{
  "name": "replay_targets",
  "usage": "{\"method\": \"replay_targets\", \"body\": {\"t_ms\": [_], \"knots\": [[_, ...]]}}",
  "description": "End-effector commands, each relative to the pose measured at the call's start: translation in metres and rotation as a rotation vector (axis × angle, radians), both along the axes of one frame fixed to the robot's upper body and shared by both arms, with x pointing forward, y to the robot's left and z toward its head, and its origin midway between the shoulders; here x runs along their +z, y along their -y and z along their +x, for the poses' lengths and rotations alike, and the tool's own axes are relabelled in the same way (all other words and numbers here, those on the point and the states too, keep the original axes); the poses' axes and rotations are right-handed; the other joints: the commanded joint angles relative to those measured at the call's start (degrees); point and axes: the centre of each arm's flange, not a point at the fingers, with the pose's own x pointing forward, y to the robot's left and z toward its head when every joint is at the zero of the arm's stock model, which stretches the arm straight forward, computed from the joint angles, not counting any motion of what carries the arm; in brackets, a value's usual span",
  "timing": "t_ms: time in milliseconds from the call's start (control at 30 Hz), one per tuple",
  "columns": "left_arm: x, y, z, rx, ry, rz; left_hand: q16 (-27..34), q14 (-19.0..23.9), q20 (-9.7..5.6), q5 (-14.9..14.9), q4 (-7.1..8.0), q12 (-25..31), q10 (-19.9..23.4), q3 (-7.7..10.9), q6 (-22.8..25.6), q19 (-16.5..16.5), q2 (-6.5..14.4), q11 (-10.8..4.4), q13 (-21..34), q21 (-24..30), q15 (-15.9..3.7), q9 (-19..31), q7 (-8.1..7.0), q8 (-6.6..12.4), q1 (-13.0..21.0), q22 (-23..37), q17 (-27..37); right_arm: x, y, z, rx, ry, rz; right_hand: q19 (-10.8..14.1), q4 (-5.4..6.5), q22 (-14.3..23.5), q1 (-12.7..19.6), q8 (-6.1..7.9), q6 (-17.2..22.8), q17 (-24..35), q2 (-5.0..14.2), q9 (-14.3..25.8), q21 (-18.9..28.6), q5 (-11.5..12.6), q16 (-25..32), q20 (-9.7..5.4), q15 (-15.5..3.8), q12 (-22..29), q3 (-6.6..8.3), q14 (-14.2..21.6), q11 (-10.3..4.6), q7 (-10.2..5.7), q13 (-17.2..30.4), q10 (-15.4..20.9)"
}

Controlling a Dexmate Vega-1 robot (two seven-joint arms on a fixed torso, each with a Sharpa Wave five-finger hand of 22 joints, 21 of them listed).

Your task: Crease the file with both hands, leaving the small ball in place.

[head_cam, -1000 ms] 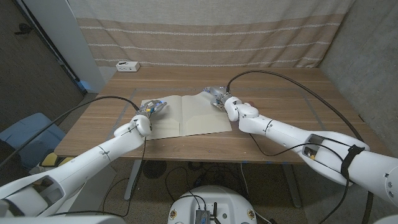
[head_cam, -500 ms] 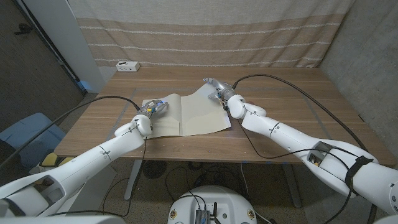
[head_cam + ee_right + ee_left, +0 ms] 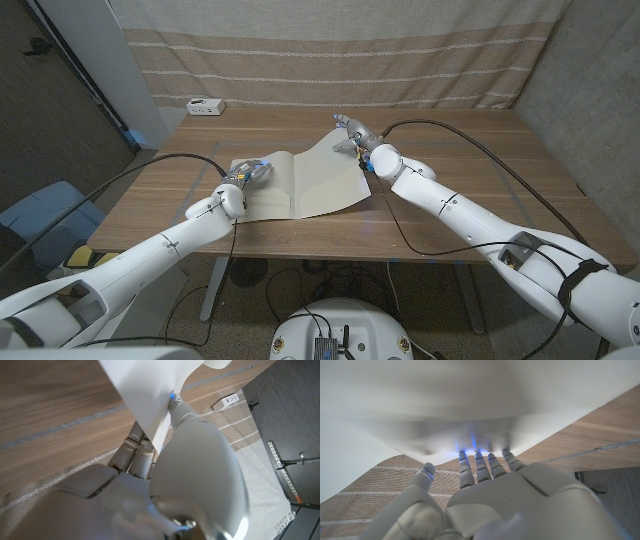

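The file (image 3: 305,180) lies open at the table's (image 3: 470,200) middle, its right leaf raised and bowing, its left leaf flat. It looks light, thin and limp, likely slippery, so you should hold it at the outer edges. Your right hand (image 3: 356,139) pinches the raised leaf's far corner between thumb and fingers. Your left hand (image 3: 250,171) sits at the left leaf's outer edge, fingertips (image 3: 480,457) resting on the sheet; whether it grips, I cannot tell. No small ball can be made out. A white box (image 3: 205,105) sits far left.
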Motion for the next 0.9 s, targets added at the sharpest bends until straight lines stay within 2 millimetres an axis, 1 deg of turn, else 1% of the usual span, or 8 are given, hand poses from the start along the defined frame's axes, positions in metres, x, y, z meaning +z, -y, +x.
{"method": "replay_targets", "body": {"t_ms": [33,300,433,500,600,667,700,900], "knots": [[0.0,0.001,0.001,-0.003,0.004,-0.001,0.17,-0.45,0.18,0.39,0.31,-0.11,-0.3,0.14,-0.23,0.37,-0.23,-0.1,0.16,0.09,-0.93,-0.01,-0.16,-0.08,-0.18,0.14,0.03,0.011,-0.001,-0.003,0.18,-0.132,0.136,-1.77,-0.01,0.43,0.24,-0.54,-10.96,-1.11,-0.72,0.21,3.25,-0.2,-1.65,-6.66,-6.55,-0.31,-0.83,6.13,-0.22,0.44,0.26,-2.0],[-0.001,-0.001,0.0,-0.001,0.006,-0.003,0.14,-0.68,0.09,0.4,0.29,-0.16,-0.54,0.16,-0.35,0.43,-0.2,-0.06,0.16,0.05,-1.09,-0.01,-0.2,-0.03,-0.2,0.14,0.01,0.013,-0.005,-0.003,0.212,-0.118,0.1,-6.5,0.21,0.91,1.18,0.52,-20.59,-1.19,-0.27,0.36,10.4,-0.38,-4.6,-6.66,-6.57,-1.11,-1.8,6.73,-0.22,-4.66,0.04,-20.08],[-0.002,-0.001,-0.001,-0.002,0.01,-0.003,0.12,-0.83,0.06,0.41,0.28,-0.2,-0.72,0.18,-0.42,0.44,-0.19,-0.14,0.16,0.02,-1.11,-0.01,-0.24,-0.02,-0.21,0.14,0.0,0.013,-0.005,-0.002,0.227,-0.102,0.126,-7.52,0.35,1.07,1.1,1.11,-21.19,-0.97,-0.2,0.38,13.36,-0.54,-5.19,-6.52,-6.58,-0.02,-2.29,7.07,5.13,0.06,-0.09,-20.45],[-0.002,-0.002,-0.002,0.0,0.011,-0.003,0.1,-0.92,0.04,0.41,0.27,-0.2,-0.76,0.18,-0.5,0.42,-0.18,-0.11,0.16,0.0,-1.18,-0.01,-0.27,-0.03,-0.21,0.14,-0.01,0.013,-0.006,-0.005,0.204,-0.07,0.124,-7.83,0.29,0.79,1.01,2.36,-17.08,-0.99,-1.19,0.28,17.48,-0.18,-5.85,-6.39,-6.57,2.53,-3.22,8.15,7.15,3.01,-0.12,-11.62],[-0.002,-0.002,-0.002,0.002,0.011,-0.007,0.1,-0.98,0.04,0.42,0.26,-0.2,-0.82,0.2,-0.72,0.47,-0.17,-0.09,0.16,0.0,-1.16,-0.01,-0.42,-0.08,-0.21,0.14,-0.02,0.014,-0.007,-0.011,0.157,-0.05,0.132,-10.66,0.47,-1.4,1.25,4.68,-4.66,0.52,-2.23,0.14,24.77,0.51,-6.76,-6.4,-6.45,6.86,-4.04,9.68,3.43,6.04,0.14,10.4],[-0.002,-0.002,-0.003,-0.001,0.012,-0.007,0.11,-1.0,0.02,0.42,0.25,-0.2,-0.85,0.2,-0.74,0.49,-0.16,-0.25,0.16,-0.02,-1.18,-0.01,-0.42,-0.07,-0.21,0.14,-0.02,0.017,-0.007,-0.016,0.119,-0.062,0.147,-13.83,0.49,-2.88,1.92,7.08,8.99,1.73,-1.83,0.16,28.36,0.46,-7.91,-6.27,-6.53,11.58,-3.78,8.92,2.76,5.33,1.13,26.16],[-0.002,-0.002,-0.003,-0.001,0.013,-0.007,0.12,-1.01,-0.07,0.42,0.24,-0.2,-0.87,0.21,-0.75,0.5,-0.16,-0.25,0.16,-0.02,-1.2,-0.01,-0.42,-0.06,-0.21,0.14,-0.02,0.017,-0.007,-0.017,0.113,-0.065,0.157,-15.3,0.55,-3.31,2.01,9.16,19.07,2.32,-1.69,0.25,29.98,0.28,-8.53,-6.2,-6.53,12.93,-3.73,8.52,2.78,4.03,1.67,29.68],[-0.004,-0.001,-0.004,-0.002,0.013,-0.007,0.13,-1.06,-0.06,0.42,0.22,-0.16,-0.86,0.22,-1.02,0.55,-0.14,-0.19,0.16,-0.03,-1.22,-0.01,-0.49,-0.11,-0.21,0.14,-0.04,0.022,-0.009,-0.023,0.093,-0.084,0.203,-17.47,2.1,-4.07,0.2,7.86,27.51,4.85,2.83,0.28,32.15,-0.07,-5.88,-5.19,-6.04,20.39,-2.74,15.66,1.61,3.45,4.76,41.83]]}}
